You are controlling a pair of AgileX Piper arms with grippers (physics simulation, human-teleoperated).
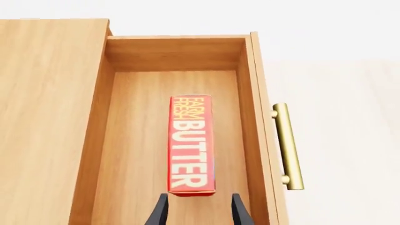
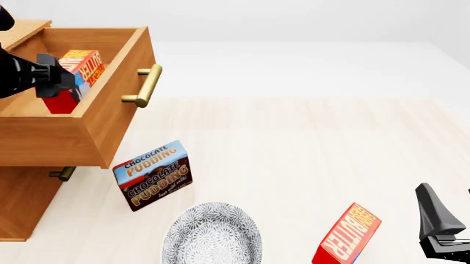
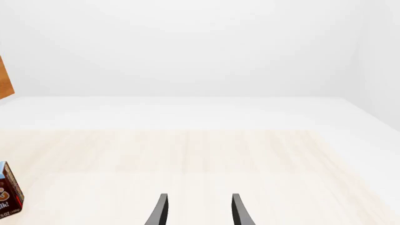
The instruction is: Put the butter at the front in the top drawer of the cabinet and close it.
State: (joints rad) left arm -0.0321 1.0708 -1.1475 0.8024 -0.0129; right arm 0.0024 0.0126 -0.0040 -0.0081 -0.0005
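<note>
The butter [image 1: 191, 145] is seen inside the open top drawer [image 1: 174, 52], long axis running straight ahead of the left gripper [image 1: 198, 206], whose parted fingers grasp nothing (the brass handle [image 1: 287, 146] lies beside).

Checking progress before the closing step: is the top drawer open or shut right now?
Open. The top drawer stands pulled out from the cabinet, its inside showing, with the butter in it at the left gripper.

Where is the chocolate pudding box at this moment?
In the front view the chocolate pudding box stands on the table at lower left, just right of the cabinet, below the open top drawer and behind the patterned plate.
</note>
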